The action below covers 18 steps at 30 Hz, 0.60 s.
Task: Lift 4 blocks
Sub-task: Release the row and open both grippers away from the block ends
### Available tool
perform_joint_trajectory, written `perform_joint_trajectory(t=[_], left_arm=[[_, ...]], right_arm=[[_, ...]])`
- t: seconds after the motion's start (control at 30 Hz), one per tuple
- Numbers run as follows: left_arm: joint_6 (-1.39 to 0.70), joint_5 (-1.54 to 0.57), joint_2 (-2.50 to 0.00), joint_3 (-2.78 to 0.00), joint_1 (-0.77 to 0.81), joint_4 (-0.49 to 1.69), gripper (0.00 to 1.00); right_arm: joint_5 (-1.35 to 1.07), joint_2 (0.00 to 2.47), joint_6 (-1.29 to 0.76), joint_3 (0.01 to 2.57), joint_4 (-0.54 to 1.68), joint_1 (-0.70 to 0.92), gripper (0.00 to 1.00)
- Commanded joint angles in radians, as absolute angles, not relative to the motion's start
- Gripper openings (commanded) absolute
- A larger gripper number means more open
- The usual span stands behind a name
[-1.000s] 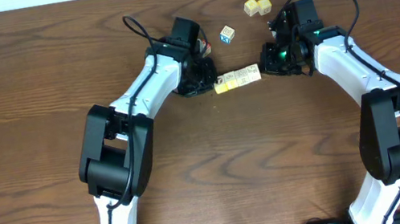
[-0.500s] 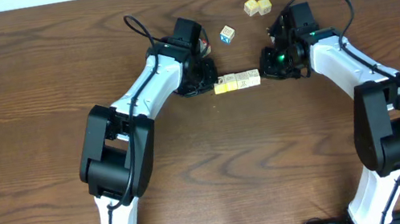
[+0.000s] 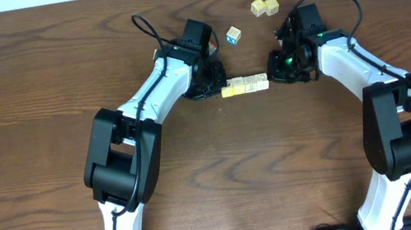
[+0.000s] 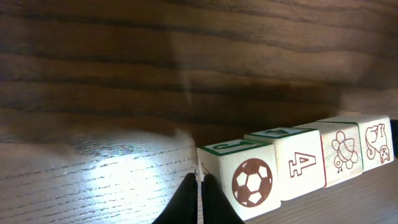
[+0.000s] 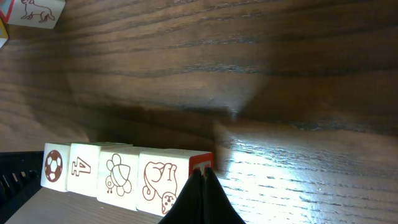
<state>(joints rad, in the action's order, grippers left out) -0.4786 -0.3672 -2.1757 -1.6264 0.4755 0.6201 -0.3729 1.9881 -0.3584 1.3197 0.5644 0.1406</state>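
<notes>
Though block row (image 4: 292,165) shows clearly, contact with table (image 4: 93,74) hard to judge.

The table (image 4: 124,93) under the left gripper (image 4: 199,177) was dark, grained wood, its varnish glossy where light struck; the blocks (image 4: 292,165) at its tips looked smooth, cream, matt wood; the gripper itself was matt black plastic.
</notes>
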Motion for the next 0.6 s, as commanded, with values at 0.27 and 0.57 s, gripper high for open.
perform_joint_trajectory(t=[0.27, 0.57], left_arm=[[-0.492, -0.504, -2.222, -1.644, 0.540, 0.585, 0.07], [-0.492, -0.504, -2.230, -1.644, 0.540, 0.585, 0.07]], right_arm=[[-0.529, 1.998, -0.351, 1.310, 0.568, 0.185, 0.01], [-0.526, 1.998, -0.351, 1.257, 0.514, 0.185, 0.01]])
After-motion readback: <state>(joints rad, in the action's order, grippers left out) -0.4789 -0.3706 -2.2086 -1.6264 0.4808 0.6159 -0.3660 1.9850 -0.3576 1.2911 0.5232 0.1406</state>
